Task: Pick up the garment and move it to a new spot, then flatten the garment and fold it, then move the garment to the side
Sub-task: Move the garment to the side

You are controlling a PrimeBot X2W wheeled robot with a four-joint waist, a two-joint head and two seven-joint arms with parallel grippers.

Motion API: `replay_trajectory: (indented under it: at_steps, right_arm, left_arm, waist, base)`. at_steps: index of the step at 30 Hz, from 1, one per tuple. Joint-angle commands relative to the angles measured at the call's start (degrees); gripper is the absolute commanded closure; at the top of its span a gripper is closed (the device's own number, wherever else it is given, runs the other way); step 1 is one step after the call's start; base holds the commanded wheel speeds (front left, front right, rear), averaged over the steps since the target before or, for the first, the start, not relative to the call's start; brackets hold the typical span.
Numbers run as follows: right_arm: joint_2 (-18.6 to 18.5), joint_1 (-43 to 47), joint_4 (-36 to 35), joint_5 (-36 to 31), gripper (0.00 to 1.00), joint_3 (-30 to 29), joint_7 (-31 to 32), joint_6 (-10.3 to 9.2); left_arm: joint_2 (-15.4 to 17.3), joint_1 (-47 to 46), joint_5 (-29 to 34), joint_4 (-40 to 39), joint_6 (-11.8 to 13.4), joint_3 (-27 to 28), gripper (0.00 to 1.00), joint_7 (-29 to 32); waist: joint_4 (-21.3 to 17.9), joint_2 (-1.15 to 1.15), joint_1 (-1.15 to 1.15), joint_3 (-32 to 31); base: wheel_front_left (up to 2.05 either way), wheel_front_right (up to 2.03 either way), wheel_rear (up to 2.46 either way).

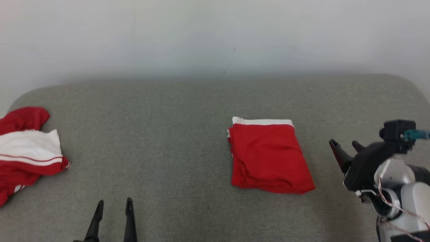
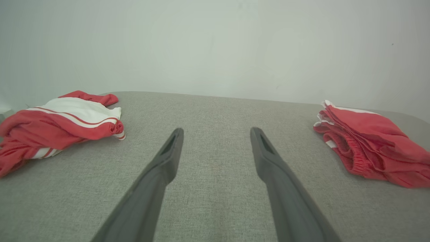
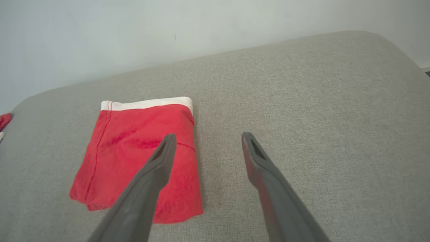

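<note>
A red garment (image 1: 268, 156) lies folded into a neat rectangle right of centre on the grey padded surface (image 1: 168, 134), its white band toward the wall. My right gripper (image 1: 344, 143) hovers open just right of it, touching nothing. In the right wrist view the right gripper (image 3: 208, 135) hangs above the folded garment's (image 3: 127, 151) right edge with nothing between its fingers. My left gripper (image 1: 114, 201) stands open near the front edge, well left of the garment. From the left wrist, the left gripper (image 2: 216, 130) points at bare surface, with the folded garment (image 2: 373, 148) far right.
A crumpled red and white garment (image 1: 27, 151) lies at the surface's far left edge, also seen as a heap (image 2: 60, 124) in the left wrist view. A pale wall stands close behind the surface. Bare grey cloth stretches between the two garments.
</note>
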Motion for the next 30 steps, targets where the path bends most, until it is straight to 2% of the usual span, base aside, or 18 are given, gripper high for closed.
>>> replay_trajectory:
  at_steps: [1,10,20,24,25,26,27,30]
  right_arm:
    - [0.2,-0.4,0.4,-0.6,0.00,0.0,0.4,-0.08]
    - [-0.2,-8.7,9.1,-6.9,0.00,-1.4,11.2,-0.08]
    - [1.8,-8.8,13.3,-12.3,0.00,-3.9,14.2,-0.08]
    - [3.2,-8.7,14.7,-11.8,0.00,-3.4,15.2,-0.08]
    - [3.4,-8.9,14.8,-11.6,0.36,-3.1,15.3,-0.08]
    - [3.2,-9.0,14.8,-11.8,0.64,-2.2,15.1,-0.08]
    - [2.8,-9.2,14.9,-11.8,1.00,-1.6,14.8,-0.08]
    - [1.2,-10.4,14.9,-11.7,1.00,0.4,13.0,-0.08]
  left_arm:
    - [0.0,-0.5,0.2,-0.2,-0.1,-0.2,0.00,-0.2]
    - [0.0,-3.4,-0.6,0.6,-0.5,-2.5,0.00,-0.2]
    - [0.0,-4.2,-1.6,1.0,0.1,-4.6,0.00,-0.2]
    - [0.0,-4.7,-1.4,1.4,0.0,-4.8,0.00,-0.2]
    - [0.0,-4.8,-1.4,1.5,-0.1,-4.7,0.00,-0.2]
    - [0.0,-4.9,-1.2,1.6,-0.3,-4.8,0.00,-0.2]
    - [0.0,-5.0,-1.2,1.6,-0.3,-4.7,0.00,-0.2]
    - [0.0,-5.4,-0.9,1.3,-0.4,-4.6,0.00,-0.2]
  waist:
    - [2.8,-0.01,-0.01,3.1]
    - [8.0,-0.01,-0.01,7.4]
    - [10.0,-0.01,-0.01,8.7]
    - [9.8,-0.01,-0.01,9.0]
    - [9.7,-0.01,-0.01,9.1]
    - [9.5,-0.01,-0.01,9.2]
    - [9.3,-0.01,-0.01,9.4]
    - [8.5,-0.01,-0.01,10.0]
  base:
    - [0.00,0.00,0.00]
    - [0.00,0.00,0.00]
    - [0.00,0.00,0.00]
    - [0.00,0.00,0.00]
    - [0.00,0.00,0.00]
    - [0.00,0.00,0.00]
    - [0.00,0.00,0.00]
    - [0.00,0.00,0.00]
